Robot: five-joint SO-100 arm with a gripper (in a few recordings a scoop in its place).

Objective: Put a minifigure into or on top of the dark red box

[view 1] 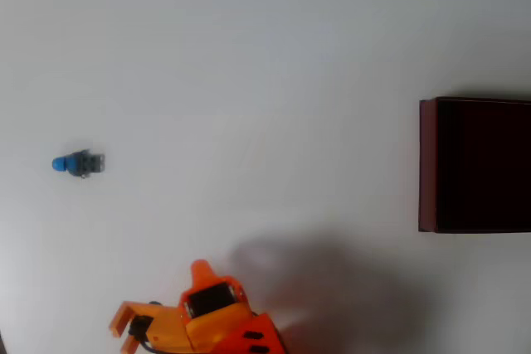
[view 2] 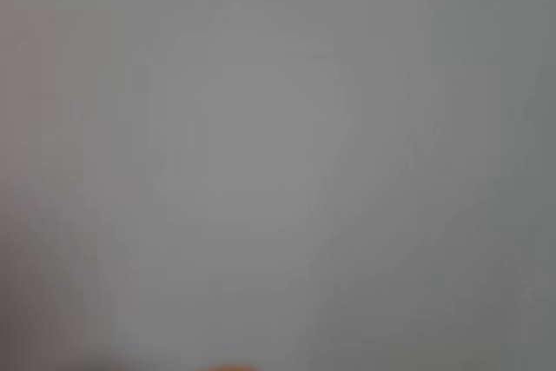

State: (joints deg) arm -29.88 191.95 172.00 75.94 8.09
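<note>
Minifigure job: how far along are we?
Nothing is done yet. The minifigure lies on the white table at left in the overhead view, far from the dark red box at right. The orange gripper sits at the bottom edge, holding nothing. Reaching, grasping and carrying all remain.

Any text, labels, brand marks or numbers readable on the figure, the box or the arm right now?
None readable.
The minifigure: no print can be made out; too small.
The dark red box: plain walls, no label.
The orange arm and its claw: no marking legible in the overhead view.
The wrist view is a blurred grey surface with no signs.
</note>
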